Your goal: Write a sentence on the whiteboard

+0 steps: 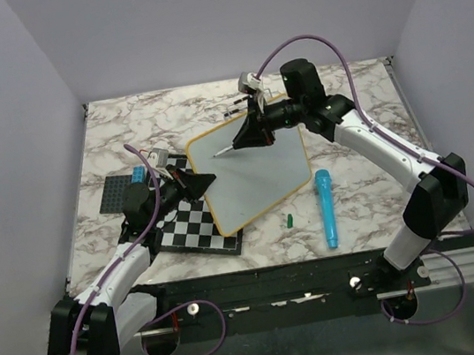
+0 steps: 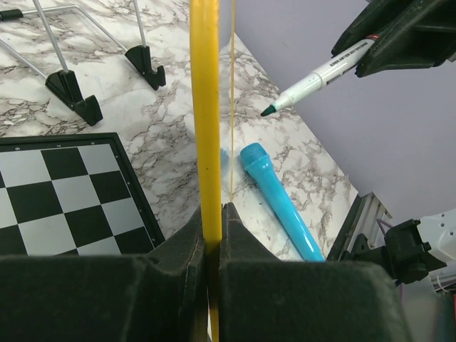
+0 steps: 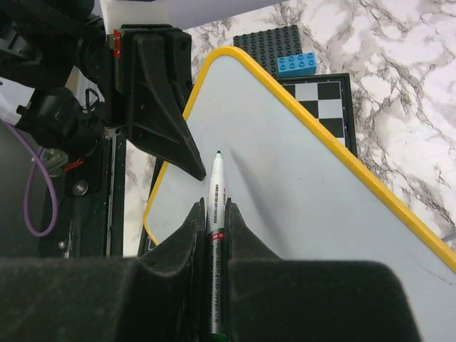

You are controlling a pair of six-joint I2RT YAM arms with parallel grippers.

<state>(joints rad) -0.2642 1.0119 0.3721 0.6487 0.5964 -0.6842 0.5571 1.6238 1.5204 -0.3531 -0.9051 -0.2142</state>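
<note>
Glossy white, yellow-framed whiteboard [image 1: 254, 170] held by its edge;
left gripper [image 2: 214, 214] clamps the frame; right gripper [image 3: 214, 210] grips a white, green-tipped marker [image 3: 216, 189].

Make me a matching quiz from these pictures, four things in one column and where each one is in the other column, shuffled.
Things:
1. white whiteboard with a yellow frame
2. white marker pen with a green tip
3. turquoise plastic toy microphone
4. small blue building brick

Places:
A. lying on the marble table
B. edge pinched in the left gripper
C. on the dark studded baseplate
D. held in the right gripper

Pairs: 1-B, 2-D, 3-A, 4-C.
</note>
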